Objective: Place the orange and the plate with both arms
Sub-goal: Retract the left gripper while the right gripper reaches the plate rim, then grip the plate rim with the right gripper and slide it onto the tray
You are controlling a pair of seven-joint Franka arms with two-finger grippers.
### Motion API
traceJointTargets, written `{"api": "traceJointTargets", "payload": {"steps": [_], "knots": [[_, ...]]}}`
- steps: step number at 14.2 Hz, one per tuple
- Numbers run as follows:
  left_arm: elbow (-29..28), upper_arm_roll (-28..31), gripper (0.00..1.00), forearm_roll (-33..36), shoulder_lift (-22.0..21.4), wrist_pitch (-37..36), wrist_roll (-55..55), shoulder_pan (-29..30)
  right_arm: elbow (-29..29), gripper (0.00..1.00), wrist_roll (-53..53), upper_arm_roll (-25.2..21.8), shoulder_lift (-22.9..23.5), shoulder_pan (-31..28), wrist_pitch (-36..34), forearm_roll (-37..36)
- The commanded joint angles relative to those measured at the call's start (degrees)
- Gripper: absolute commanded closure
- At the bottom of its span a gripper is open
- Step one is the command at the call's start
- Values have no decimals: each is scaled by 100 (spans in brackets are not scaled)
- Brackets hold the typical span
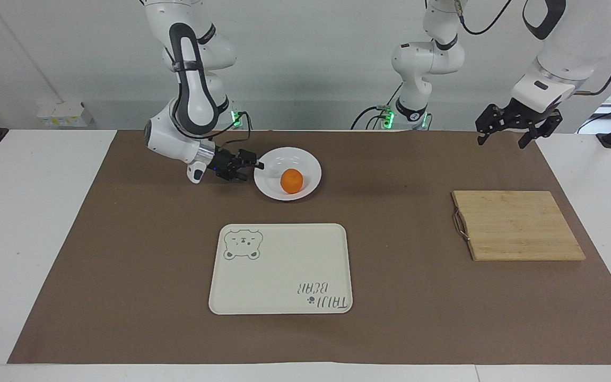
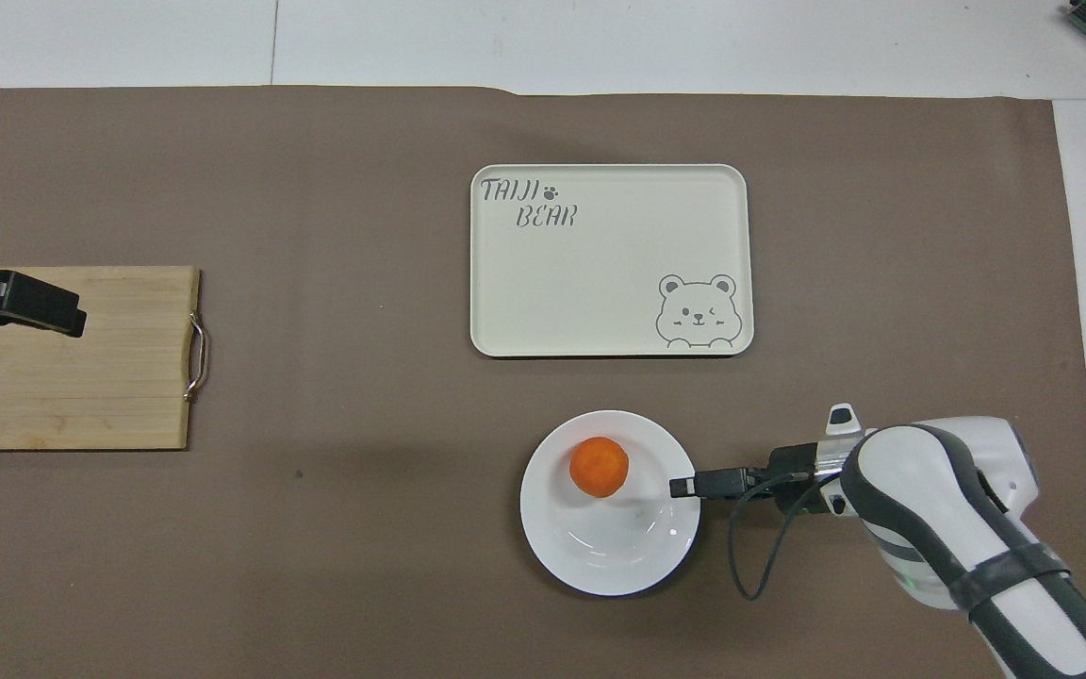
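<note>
The orange [image 1: 291,180] [image 2: 599,467] lies in the white plate [image 1: 305,156] [image 2: 618,556], which sits on the brown mat near the robots. My right gripper [image 1: 256,165] [image 2: 680,487] lies low and level at the plate's rim, on the side toward the right arm's end of the table. It is open, and one fingertip [image 2: 677,487] reaches just over the rim. My left gripper [image 1: 515,130] [image 2: 62,309] hangs open and holding nothing, up in the air over the wooden cutting board's end of the table.
A cream tray [image 1: 284,265] [image 2: 600,273] with a bear drawing lies farther from the robots than the plate. The wooden cutting board [image 1: 517,225] [image 2: 81,396] with a metal handle lies toward the left arm's end.
</note>
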Motion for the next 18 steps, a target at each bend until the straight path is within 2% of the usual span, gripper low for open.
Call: {"api": "traceJointTargets", "payload": {"steps": [1, 6, 7, 11, 12, 14, 16, 18], "knots": [[-187, -26, 0, 80, -155, 98, 21, 42, -140, 0, -116, 4, 18, 116, 177, 338], [-187, -26, 0, 80, -173, 98, 21, 51, -201, 0, -116, 4, -8, 178, 212, 462], [-187, -26, 0, 80, -173, 98, 21, 51, -201, 5, -116, 4, -8, 186, 229, 462], [-187, -26, 0, 80, -173, 98, 21, 42, -201, 62, -99, -5, 10, 195, 274, 462], [-187, -26, 0, 80, -173, 98, 21, 42, -201, 73, -90, -5, 10, 195, 282, 462], [-187, -26, 0, 80, -173, 98, 21, 43, -201, 83, -90, -5, 18, 195, 291, 462], [-187, -26, 0, 80, -173, 98, 21, 42, -193, 100, -72, -5, 18, 195, 291, 462], [-187, -26, 0, 80, -173, 98, 21, 42, -193, 100, -46, -5, 18, 195, 291, 462]]}}
